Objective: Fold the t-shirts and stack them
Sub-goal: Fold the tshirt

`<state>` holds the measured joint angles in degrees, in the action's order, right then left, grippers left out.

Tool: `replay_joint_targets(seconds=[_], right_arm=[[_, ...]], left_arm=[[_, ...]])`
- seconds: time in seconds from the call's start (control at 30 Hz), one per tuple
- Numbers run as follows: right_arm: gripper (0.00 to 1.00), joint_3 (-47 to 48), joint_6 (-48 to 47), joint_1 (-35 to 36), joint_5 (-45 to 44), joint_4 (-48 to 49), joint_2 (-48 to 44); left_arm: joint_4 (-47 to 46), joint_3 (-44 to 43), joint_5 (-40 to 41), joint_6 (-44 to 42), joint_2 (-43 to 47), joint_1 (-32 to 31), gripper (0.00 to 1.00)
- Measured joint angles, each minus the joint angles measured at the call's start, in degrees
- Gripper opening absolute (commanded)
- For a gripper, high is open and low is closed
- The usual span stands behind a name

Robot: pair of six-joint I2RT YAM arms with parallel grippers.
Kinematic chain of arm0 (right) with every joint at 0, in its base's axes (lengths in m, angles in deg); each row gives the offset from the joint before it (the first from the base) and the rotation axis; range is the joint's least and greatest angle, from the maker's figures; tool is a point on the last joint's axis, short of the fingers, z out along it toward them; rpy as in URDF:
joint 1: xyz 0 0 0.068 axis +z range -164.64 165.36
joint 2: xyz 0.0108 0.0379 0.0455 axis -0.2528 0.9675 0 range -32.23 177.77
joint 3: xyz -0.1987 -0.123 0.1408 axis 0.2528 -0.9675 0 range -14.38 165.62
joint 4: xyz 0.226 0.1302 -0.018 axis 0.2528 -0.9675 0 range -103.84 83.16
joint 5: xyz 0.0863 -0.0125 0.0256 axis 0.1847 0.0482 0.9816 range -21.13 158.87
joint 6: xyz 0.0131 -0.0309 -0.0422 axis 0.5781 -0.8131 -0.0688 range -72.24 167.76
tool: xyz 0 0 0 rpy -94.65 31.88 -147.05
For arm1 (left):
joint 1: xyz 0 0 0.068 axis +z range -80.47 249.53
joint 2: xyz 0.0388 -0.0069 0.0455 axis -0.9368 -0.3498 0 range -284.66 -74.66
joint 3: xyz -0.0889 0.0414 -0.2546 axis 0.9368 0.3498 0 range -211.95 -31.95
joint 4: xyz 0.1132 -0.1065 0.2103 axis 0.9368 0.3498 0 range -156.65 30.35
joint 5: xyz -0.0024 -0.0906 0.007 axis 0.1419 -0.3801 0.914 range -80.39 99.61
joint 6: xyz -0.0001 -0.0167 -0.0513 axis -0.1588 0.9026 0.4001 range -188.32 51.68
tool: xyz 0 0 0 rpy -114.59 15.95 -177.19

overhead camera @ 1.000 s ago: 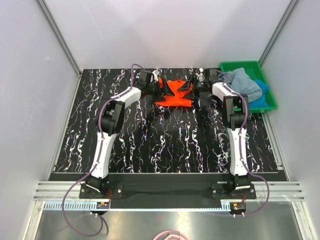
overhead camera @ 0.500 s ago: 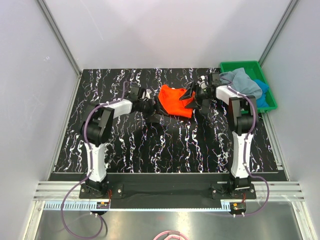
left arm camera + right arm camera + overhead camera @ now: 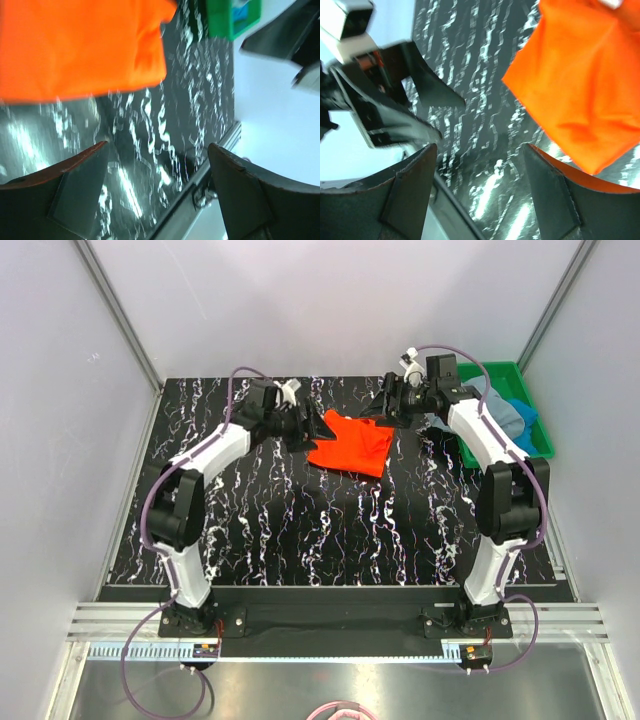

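— How far along was the job at that moment?

— Early, I'd judge. Only the orange t-shirt point(image 3: 352, 445) was out on the black marbled table point(image 3: 300, 530), lying toward the far side between the two arms. It was doubled into a compact patch, but the outline was ragged, with a corner poking out at its left. I'd call it part-folded rather than a tidy rectangle.

— And the other two?

— The grey-blue shirt point(image 3: 506, 416) and the bright blue shirt point(image 3: 528, 412) sat bunched in the green tray point(image 3: 497, 368) at the far right corner, partly hidden by the right arm. Neither looked folded, and nothing was stacked.

— Were the claws holding any cloth?

— No. The left gripper point(image 3: 157, 150) had its fingers spread wide with only tabletop between them, and the orange cloth lay just beyond the tips. The right gripper point(image 3: 480, 147) was likewise spread and empty, with the orange cloth off to one side of its fingers. From above, one gripper sat near each side of the shirt.

— So what remained?

— By my reckoning, nearly everything. The orange one needed squaring off. Then both shirts had to come out of the tray, be spread and folded, and all three piled together.
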<state>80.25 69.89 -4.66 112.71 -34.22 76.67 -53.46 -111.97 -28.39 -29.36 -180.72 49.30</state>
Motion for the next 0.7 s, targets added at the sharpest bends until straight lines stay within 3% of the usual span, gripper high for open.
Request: replay_joint_targets(seconds=[0.13,0.4,0.7], right_arm=[[0.78,1.9,-1.9,-0.7,-1.4,-1.1,2.0],[0.78,14.0,-4.7,-1.8,-4.0,-2.5,15.6],[0.79,16.3,-3.6,-1.9,-3.8,-2.5,20.7]], left_arm=[[-1.3,-9.0,-0.6,-1.1,-8.5,0.5,0.85],[0.3,-26.8,1.2,-6.2,-26.8,-0.5,0.86],[0.9,-25.2,1.9,-4.2,-28.6,-3.1,0.86]])
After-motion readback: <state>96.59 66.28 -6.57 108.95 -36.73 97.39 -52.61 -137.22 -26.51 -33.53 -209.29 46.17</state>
